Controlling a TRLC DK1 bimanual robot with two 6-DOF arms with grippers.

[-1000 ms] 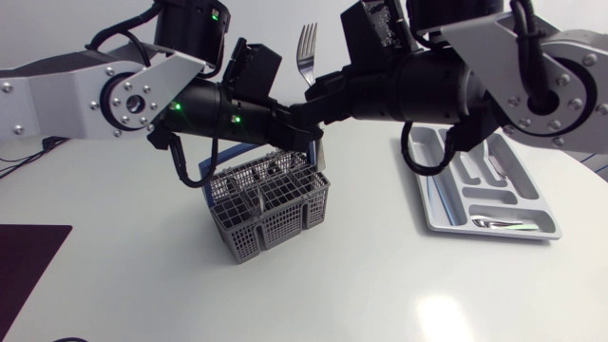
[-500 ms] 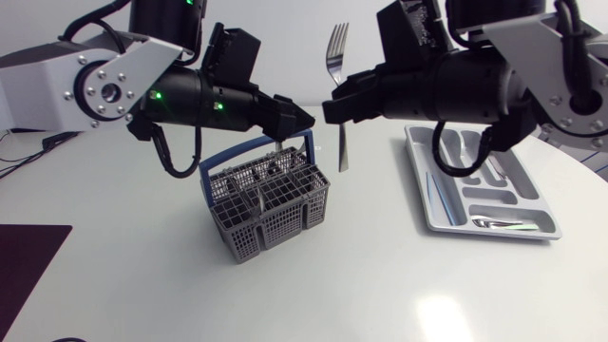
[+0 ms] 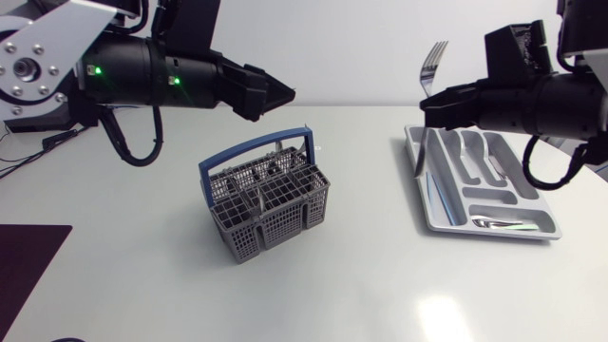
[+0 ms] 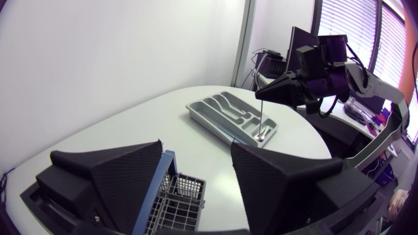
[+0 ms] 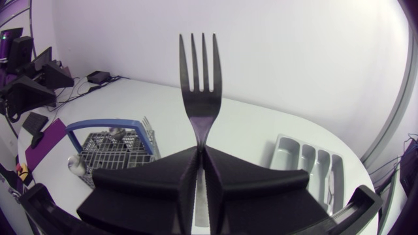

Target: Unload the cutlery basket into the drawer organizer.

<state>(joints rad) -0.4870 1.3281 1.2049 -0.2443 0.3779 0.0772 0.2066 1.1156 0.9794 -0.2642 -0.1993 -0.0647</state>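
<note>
Fork: your right gripper [image 3: 429, 106] is clamped on the fork [image 3: 432, 65] partway down its stem. It stands upright, tines up and handle hanging below the fingers, well apart from the cutlery basket [image 3: 266, 199], on the side where the drawer organizer [image 3: 503, 201] lies.
Right grip: in your right wrist view, both broad black fingers press the stem from two sides, and the four tines rise straight above them.
Left gripper: your left gripper [image 3: 280, 92] hangs above the basket with its fingers spread wide and nothing between them. In its wrist view, the basket's blue hoop handle shows beside one finger.
Fork material: smooth, shiny metal with a narrow neck.
Basket: grey plastic mesh, boxy and split into cells, with a blue hoop handle standing upright. A metal handle [image 3: 258, 203] pokes up from one cell; you cannot tell what else is inside.
Organizer: a pale grey moulded tray with long slots and one cross slot, well apart from the basket. A shiny piece [image 3: 499, 224] lies in the cross slot; its kind is unclear.
Table: a white, glossy top [image 3: 380, 285] under the basket.
</note>
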